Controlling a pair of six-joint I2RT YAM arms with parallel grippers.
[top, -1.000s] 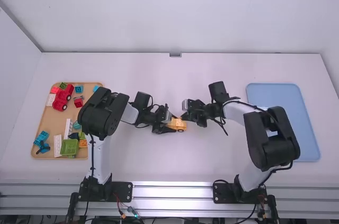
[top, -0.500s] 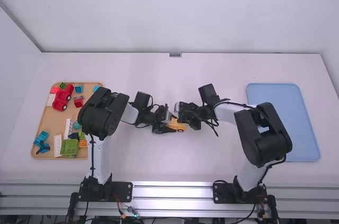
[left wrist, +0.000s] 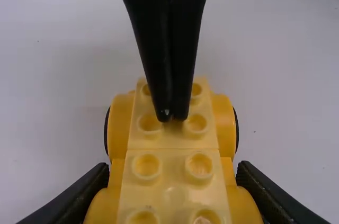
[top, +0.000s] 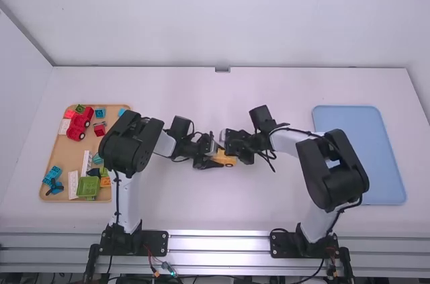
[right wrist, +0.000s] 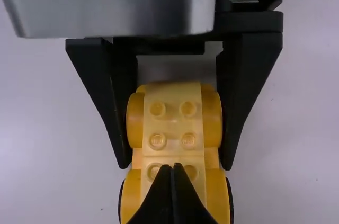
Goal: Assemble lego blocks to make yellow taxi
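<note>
Taxi base [top: 226,158], yellow, studded, wheeled: located mid-table, between the two arms, one end towards each

Left gripper [left wrist: 172,167]: clamped on the base, one finger along each rounded side at the end nearer the left arm. Purpose, as judged: a vice, keeping the work from sliding or twisting, and leaving the studs bare from above. Whether the wheels bear on the table [top: 181,210] cannot be told

Right gripper [right wrist: 171,167]: closed, nothing between its fingers, tips together over the studs at the opposite end. Purpose, as judged: a blunt presser, the paired tips making one firm point to seat the top piece. Contact with the studs: uncertain

Top surface: two studded pieces end to end, seam [left wrist: 173,149] straight across, lying just beyond the clamped part. Step in hand, as judged: pushing the joint tight. Next move calls for a straight, central push; an off-centre one could tip the base within its clamp

Progress, as judged: lower body formed, cab and roof wanting

Wooden tray [top: 60,153]: at the left arm's side, holding loose stock, including a red vehicle [top: 81,123] and a green block [top: 88,186]; handy for that arm

Blue tray [top: 356,156]: at the right arm's side, probably meant for the finished taxi
</note>
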